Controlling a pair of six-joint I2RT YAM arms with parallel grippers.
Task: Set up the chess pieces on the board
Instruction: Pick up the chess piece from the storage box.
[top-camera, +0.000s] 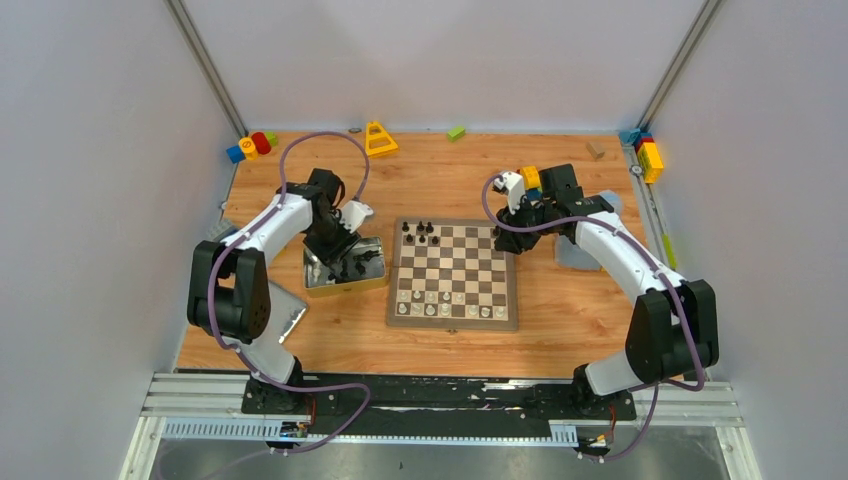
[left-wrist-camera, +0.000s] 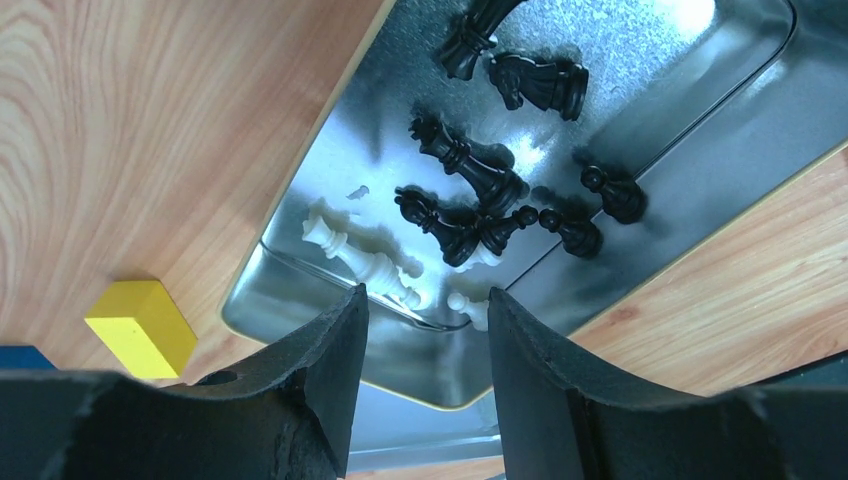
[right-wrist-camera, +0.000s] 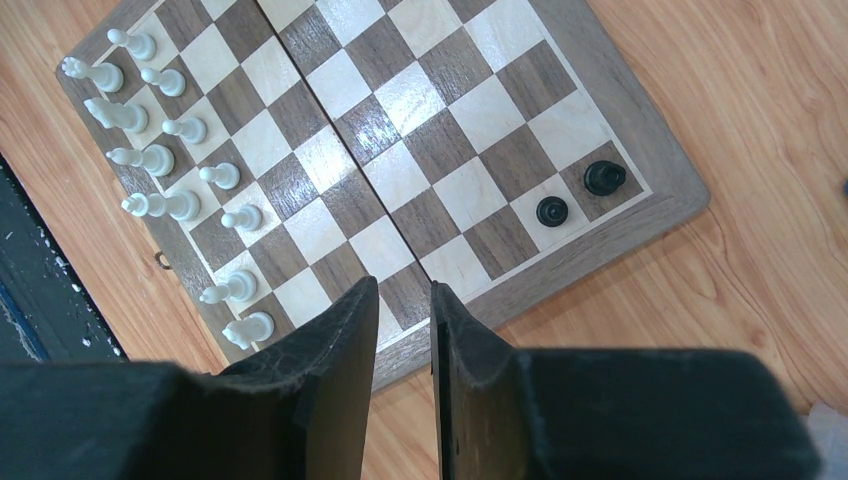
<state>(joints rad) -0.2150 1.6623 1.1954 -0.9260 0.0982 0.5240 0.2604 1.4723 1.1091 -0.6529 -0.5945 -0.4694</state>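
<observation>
The board (top-camera: 452, 272) lies mid-table. White chess pieces (top-camera: 450, 304) partly fill its near two rows, and a few black ones (top-camera: 421, 232) stand at its far left. My left gripper (top-camera: 345, 262) hangs over the silver tin (top-camera: 372, 280), open and empty (left-wrist-camera: 428, 300). In the tin (left-wrist-camera: 700, 90) lie several black pieces (left-wrist-camera: 470, 175) and a few white ones (left-wrist-camera: 360, 260). My right gripper (top-camera: 503, 232) is above the board's right edge (right-wrist-camera: 600, 245), jaws a narrow gap apart and holding nothing (right-wrist-camera: 404, 292). Two black pieces (right-wrist-camera: 578, 193) stand by that corner.
The tin's flat lid (top-camera: 288, 318) lies near the left arm's base. Toy blocks sit at the back left (top-camera: 250, 146), back middle (top-camera: 380, 140) and back right (top-camera: 648, 155). A yellow block (left-wrist-camera: 140, 325) lies beside the tin. A grey pad (top-camera: 580, 250) lies right of the board.
</observation>
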